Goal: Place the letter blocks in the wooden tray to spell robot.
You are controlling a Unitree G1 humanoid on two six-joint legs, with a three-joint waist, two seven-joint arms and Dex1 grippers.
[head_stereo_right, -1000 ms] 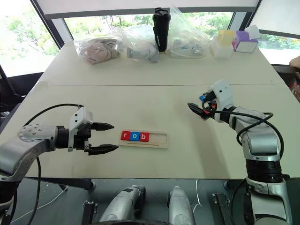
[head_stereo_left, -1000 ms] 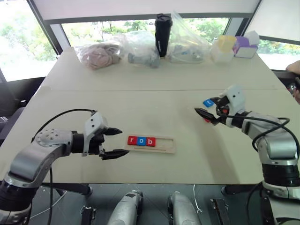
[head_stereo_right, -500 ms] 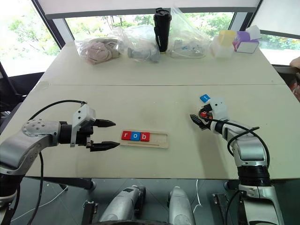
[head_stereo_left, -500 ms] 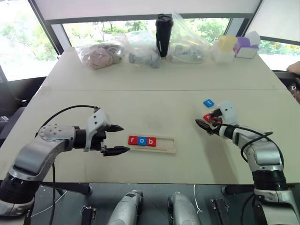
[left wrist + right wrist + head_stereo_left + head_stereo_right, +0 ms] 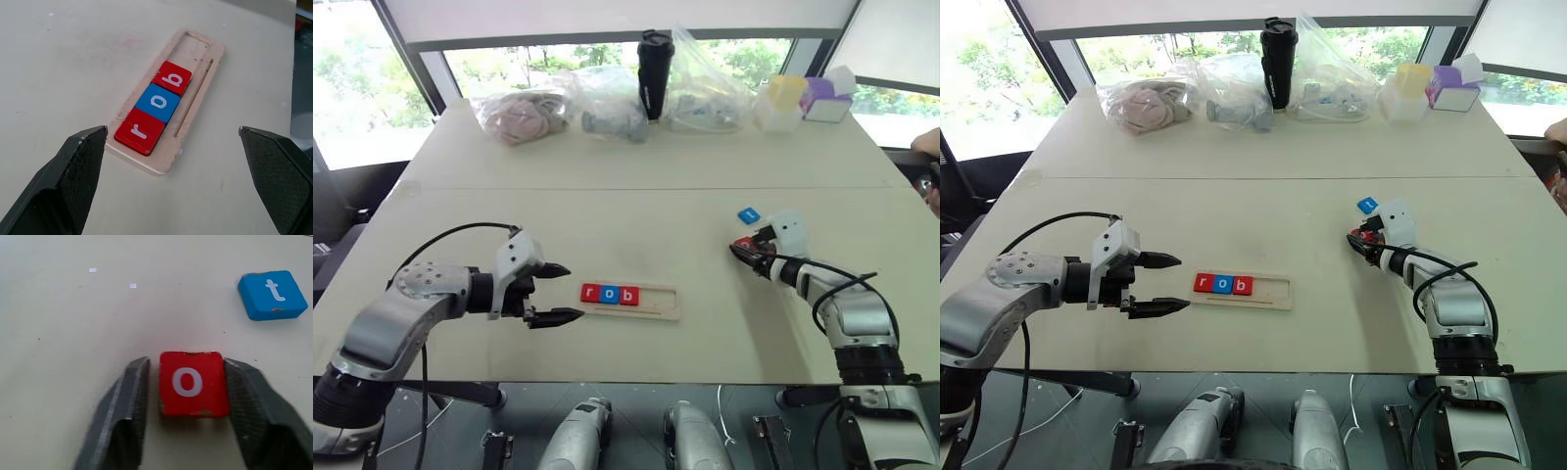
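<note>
So I'm three letters in: the long pale wooden tray [image 5: 629, 300] holds a red "r" tile [image 5: 140, 131], a blue "o" tile [image 5: 158, 103] and a red "b" tile [image 5: 171, 77] side by side, with the two right-hand slots still empty. My left gripper [image 5: 556, 293] hovers just left of it, jaws apart. Over on the right of the counter [image 5: 636, 215], the right gripper [image 5: 185, 396] is closing its jaws on the red square "o" tile [image 5: 193, 383]. The blue "t" tile [image 5: 272, 294] sits nearby, left for last.
</note>
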